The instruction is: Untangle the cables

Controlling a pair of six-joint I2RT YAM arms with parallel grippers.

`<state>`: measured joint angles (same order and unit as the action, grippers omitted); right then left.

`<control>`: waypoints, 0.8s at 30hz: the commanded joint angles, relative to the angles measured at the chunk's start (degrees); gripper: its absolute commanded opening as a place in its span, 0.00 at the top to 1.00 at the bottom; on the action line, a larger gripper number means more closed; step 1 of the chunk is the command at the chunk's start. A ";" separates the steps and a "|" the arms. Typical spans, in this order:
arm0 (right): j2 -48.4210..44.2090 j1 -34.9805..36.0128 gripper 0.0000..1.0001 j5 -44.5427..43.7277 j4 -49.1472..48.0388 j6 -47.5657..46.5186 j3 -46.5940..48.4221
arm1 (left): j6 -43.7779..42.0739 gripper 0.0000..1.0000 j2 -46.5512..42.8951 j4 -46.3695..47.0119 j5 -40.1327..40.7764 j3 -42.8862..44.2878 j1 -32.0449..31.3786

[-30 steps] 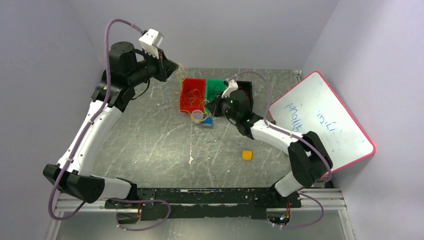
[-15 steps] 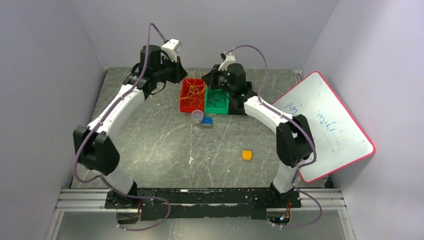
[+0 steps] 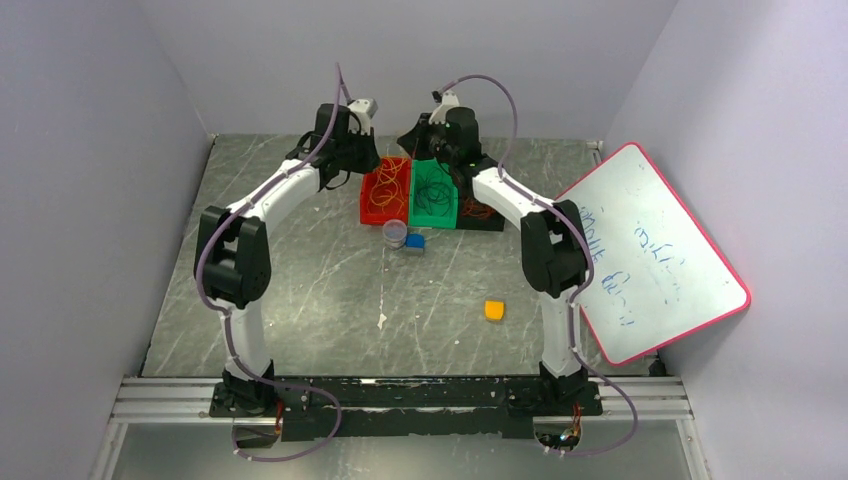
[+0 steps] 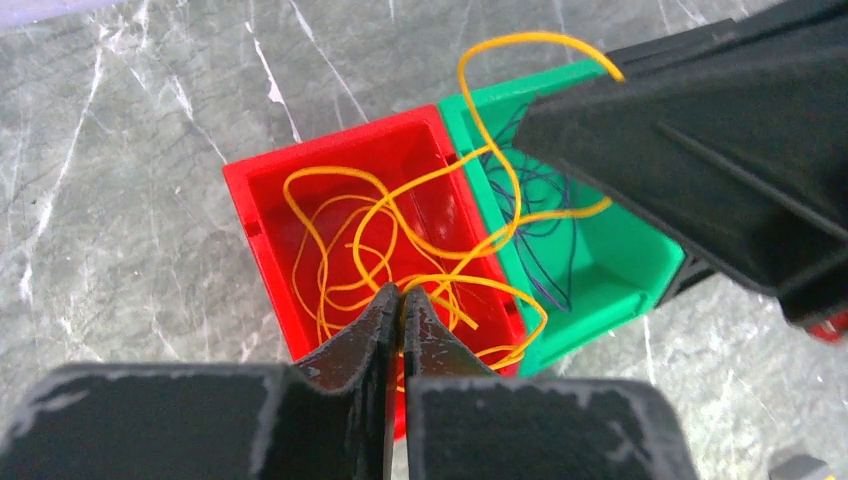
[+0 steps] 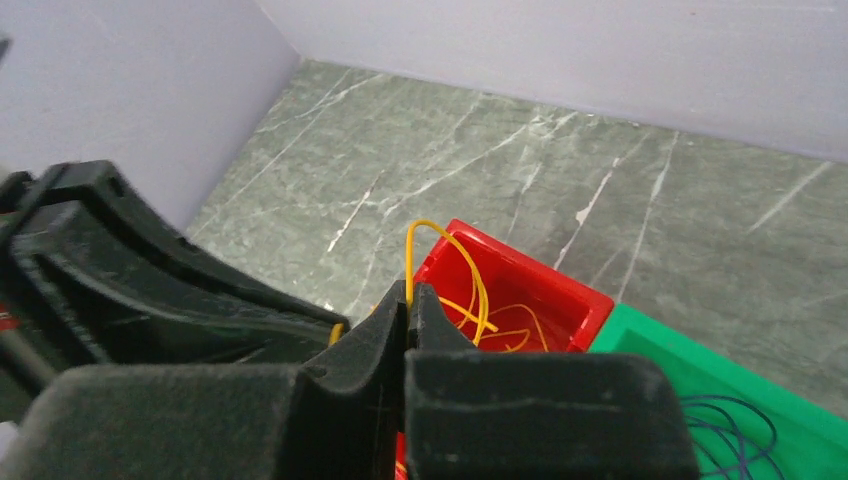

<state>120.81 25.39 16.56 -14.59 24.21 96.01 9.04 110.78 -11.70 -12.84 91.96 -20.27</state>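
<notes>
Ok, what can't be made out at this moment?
- Left wrist view: whether the left end effector actually pinches the thin yellow-orange wire; the end effector itself covers the contact.
- Same view: part of the green plastic bin, behind the right end effector.
- Top view: wire crossings in the red plastic bin, too small.
- Right wrist view: the dark purple wire, cut off by the bottom edge.

The top view looks down from high behind; both wrist views (much nearer) share the red bin [image 4: 250,205].
</notes>
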 commanded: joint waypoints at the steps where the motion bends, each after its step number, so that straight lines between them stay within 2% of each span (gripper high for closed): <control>1: 1.50 -0.14 1.00 3.48 0.61 -0.66 3.85 | 1.01 0.93 3.87 4.02 2.34 4.41 0.50; 6: 1.57 -0.16 1.00 5.89 -0.44 -0.68 3.09 | 1.49 0.89 7.33 3.19 4.73 5.12 0.50; 13: 0.53 -0.16 1.00 5.05 -0.56 -1.25 0.52 | 2.41 0.63 6.65 3.38 6.32 2.97 0.50; 18: 0.31 -0.08 1.00 4.32 1.44 -2.67 0.59 | 2.61 0.50 1.59 4.09 7.61 -1.22 0.56; 24: -0.37 1.36 1.00 3.09 5.56 -7.08 0.08 | 2.57 0.47 -8.41 5.14 10.54 -9.85 0.75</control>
<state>121.99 25.71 21.02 -12.05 21.28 96.90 11.40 110.50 -9.28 -5.54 86.19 -20.23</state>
